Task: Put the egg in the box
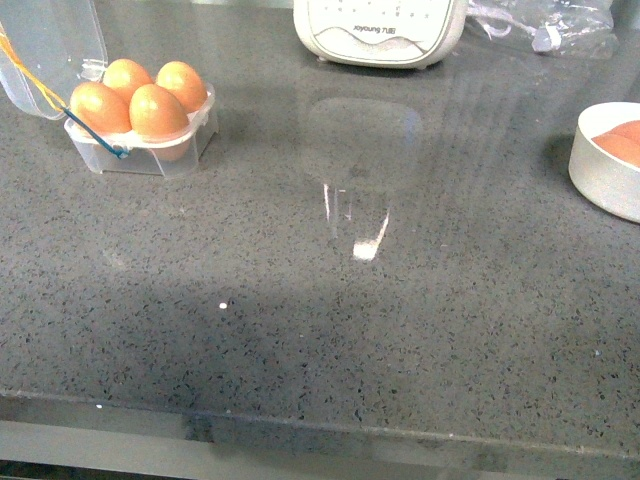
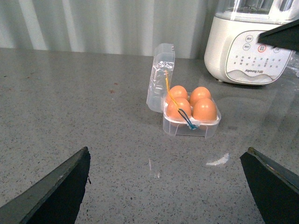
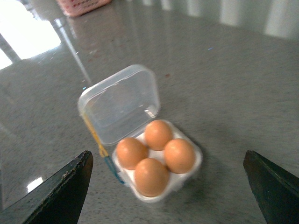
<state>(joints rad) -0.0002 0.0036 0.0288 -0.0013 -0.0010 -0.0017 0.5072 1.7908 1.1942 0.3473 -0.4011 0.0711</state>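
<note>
Between the dark grey right fingers point(image 3: 60, 196) show four orange-brown eggs point(image 3: 149, 176) in a clear box point(image 3: 121, 105) with a yellow band point(image 3: 96, 138) and a blue band point(image 3: 113, 167). The counter point(image 1: 400, 330) is grey, speckled black. The blender point(image 1: 380, 30) is cream; the bowl point(image 1: 600, 172), white.

One brand name is picked out on the white appliance point(image 1: 380, 30) at the far edge of the worktop point(image 1: 400, 330): "Joyoung", in small grey letters, followed by a few characters too blurred to be read. From the left wrist the same word is made out below the button panel point(image 2: 247, 53); the button markings are too small to be read.
</note>
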